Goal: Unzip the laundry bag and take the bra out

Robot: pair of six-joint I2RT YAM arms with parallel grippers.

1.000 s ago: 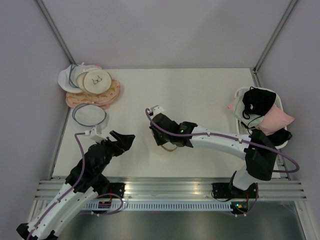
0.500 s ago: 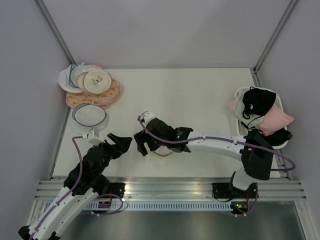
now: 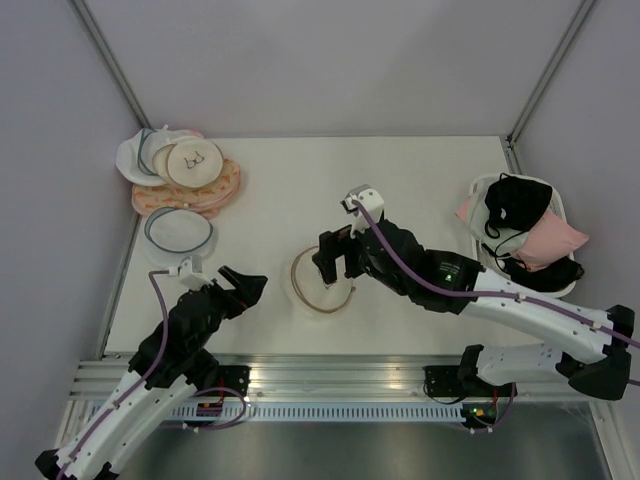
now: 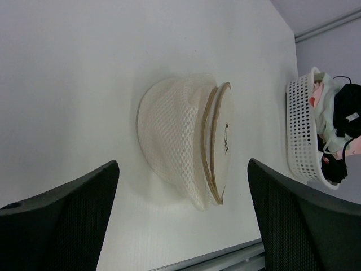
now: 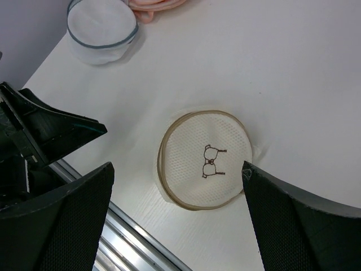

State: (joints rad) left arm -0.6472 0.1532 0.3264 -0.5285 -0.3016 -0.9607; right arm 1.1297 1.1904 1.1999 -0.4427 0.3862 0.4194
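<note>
The laundry bag (image 3: 322, 285) lies near the table's middle, face up, with a tan zipper rim and a bra outline (image 5: 210, 162) on it. In the left wrist view the laundry bag (image 4: 180, 152) shows as a domed cream mesh pouch. The bra does not show; the mesh hides whatever is inside. My right gripper (image 3: 338, 265) hangs open high above the bag, and the laundry bag (image 5: 206, 161) lies between its fingers below, untouched. My left gripper (image 3: 247, 281) stands open to the bag's left, pointing at it, a short way off.
A white basket (image 3: 480, 190) at the right edge holds black (image 3: 518, 200) and pink (image 3: 555, 238) garments. A stack of round pouches (image 3: 185, 175) sits at the back left, and a white disc with a grey-blue rim (image 3: 180, 230) lies in front of it. A metal rail (image 3: 340, 375) runs along the near edge.
My right gripper opened and let go of the bag, then drew back up and to the right, leaving the bag uncovered. The left arm barely moved.
</note>
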